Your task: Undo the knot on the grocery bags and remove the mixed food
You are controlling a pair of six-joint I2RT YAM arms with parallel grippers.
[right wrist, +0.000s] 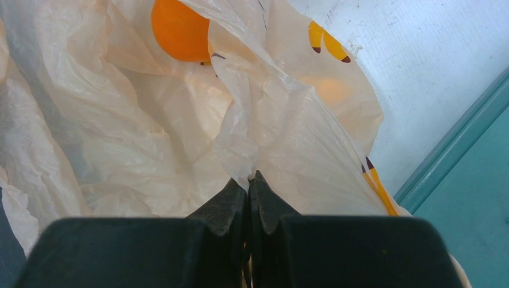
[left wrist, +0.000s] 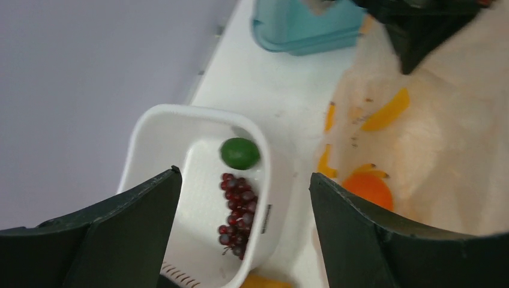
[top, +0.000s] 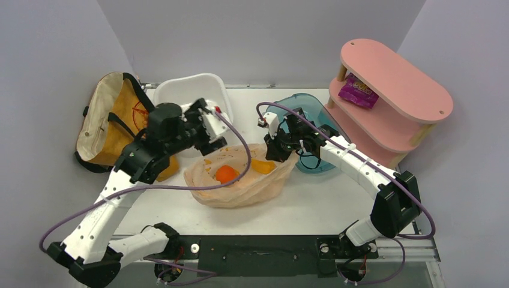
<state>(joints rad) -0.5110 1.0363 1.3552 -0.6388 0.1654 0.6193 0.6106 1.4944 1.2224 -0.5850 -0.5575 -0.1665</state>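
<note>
so the plastic bag (top: 240, 187) sits mid-worktop (top: 324, 201) with the orange (top: 226, 174) in it. first tub (top: 180, 90) at its 11 o'clock holds grapes (left wrist: 237, 213) plus a small round fruit (left wrist: 240, 153), tote (top: 102, 120) at 10, second tub (top: 312, 108) at 2.

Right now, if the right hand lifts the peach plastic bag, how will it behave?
Probably floppy: the plastic bag is thin and wrinkled, gathering into folds where the right hand pinches it. Likely light itself, though the round orange inside could roll and shift the load.

light: bright, even, diffuse | shadows: soft | left wrist view: slightly blurred
</note>
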